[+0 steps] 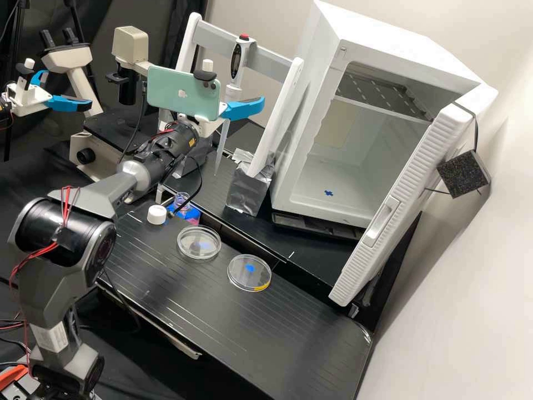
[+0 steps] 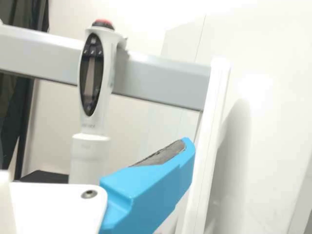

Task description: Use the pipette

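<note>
From the high view I get the wide layout: white cabinet w/ its door open, a microscope at the back, and on the bench two clear dishes, one w/ a faint bluish patch, the other w/ a blue spot and yellow at its rim. Near them, an uncapped bottle, white cap just beside. The wrist view gives a close look at the pipette instead: dark oval display w/ small btns, and a hook at the grey rail.

Harder bits: a mint phone on the arm covers part of the gripper. In the wrist view the pipette's lower body goes behind the gripper's white plate, and the display text is too small to read. Can't tell if the pipette's barrel stands btwn the fingers.

Gripper's open, AFAICT: the blue finger near the camera has a bare dark pad, nothing pressed on it.

Pipette's at the stand's rail, near upright w/ a slight tilt, white/pale grey body, red btn on top, long pale tip pointing down.
</note>
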`<action>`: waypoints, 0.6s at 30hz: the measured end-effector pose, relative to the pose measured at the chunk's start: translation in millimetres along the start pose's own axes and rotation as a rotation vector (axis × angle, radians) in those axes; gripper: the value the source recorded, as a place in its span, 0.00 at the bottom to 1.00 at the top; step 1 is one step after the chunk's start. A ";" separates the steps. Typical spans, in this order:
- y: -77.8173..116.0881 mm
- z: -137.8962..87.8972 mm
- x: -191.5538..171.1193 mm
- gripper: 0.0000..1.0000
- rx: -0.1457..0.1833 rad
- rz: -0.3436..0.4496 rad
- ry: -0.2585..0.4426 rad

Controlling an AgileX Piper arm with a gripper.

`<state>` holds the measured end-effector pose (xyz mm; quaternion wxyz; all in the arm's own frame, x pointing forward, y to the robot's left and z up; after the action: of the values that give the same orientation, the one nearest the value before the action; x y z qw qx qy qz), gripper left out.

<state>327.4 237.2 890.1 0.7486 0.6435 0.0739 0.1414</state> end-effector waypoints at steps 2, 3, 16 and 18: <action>-0.7 -0.4 4.2 1.00 -0.008 -0.005 -0.002; -1.5 -0.4 6.8 1.00 -0.016 -0.012 -0.006; -9.3 14.2 27.9 0.00 -0.012 -0.058 -0.071; -7.9 16.2 28.2 0.00 0.002 -0.054 -0.076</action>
<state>359.8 229.5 886.9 0.7538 0.6470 0.0628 0.0964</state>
